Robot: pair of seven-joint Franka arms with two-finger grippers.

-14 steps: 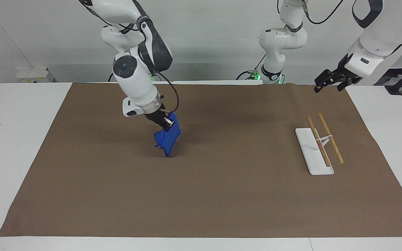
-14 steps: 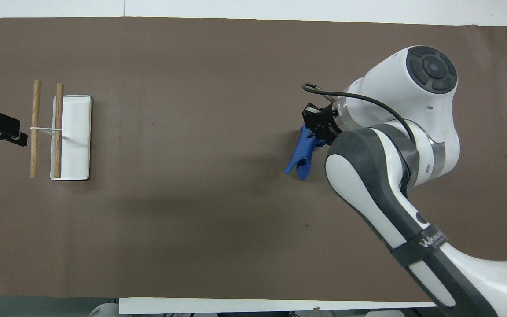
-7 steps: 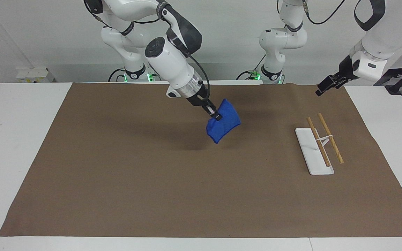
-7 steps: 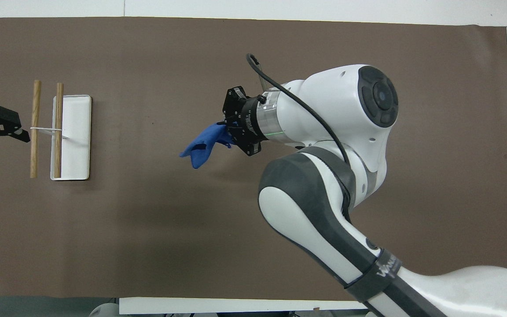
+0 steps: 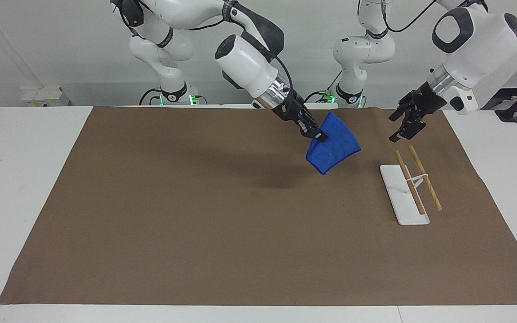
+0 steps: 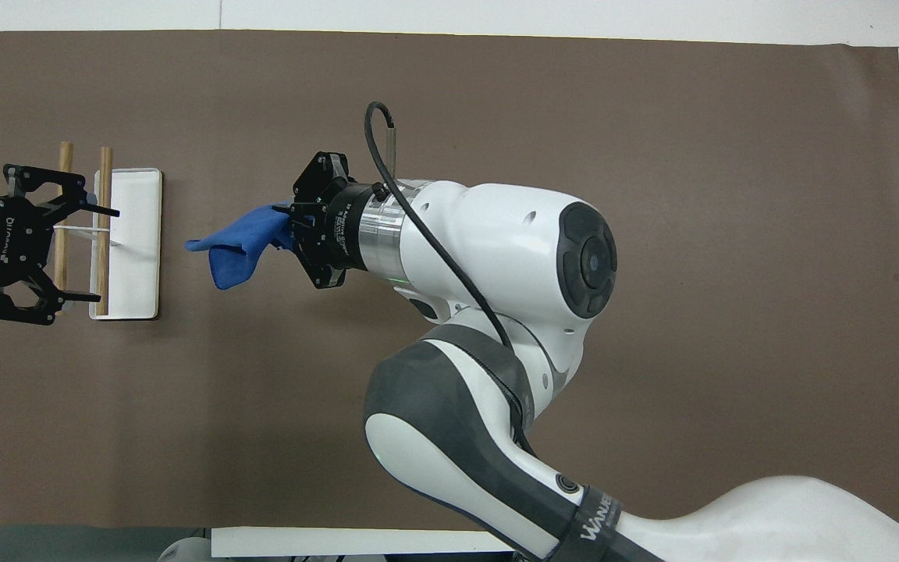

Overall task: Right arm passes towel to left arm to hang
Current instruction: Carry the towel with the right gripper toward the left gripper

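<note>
My right gripper [image 5: 319, 136] is shut on one edge of the blue towel [image 5: 334, 144] and holds it up in the air over the brown mat. The towel hangs from the fingers in a loose fold; it also shows in the overhead view [image 6: 235, 246], just beside the right gripper [image 6: 292, 225]. My left gripper [image 5: 402, 127] is open, raised over the rack's end of the mat, a short gap from the towel. In the overhead view the left gripper [image 6: 79, 254] spreads its fingers over the wooden rods.
A small rack [image 5: 409, 188] with a white base [image 6: 137, 242] and two wooden rods [image 5: 424, 178] stands on the brown mat [image 5: 195, 224] toward the left arm's end of the table. White table edges [image 5: 20, 179] border the mat.
My right arm lifted the towel off the mat and carried it toward the left arm's end of the table. My left gripper came in over the rack and turned toward the towel.
</note>
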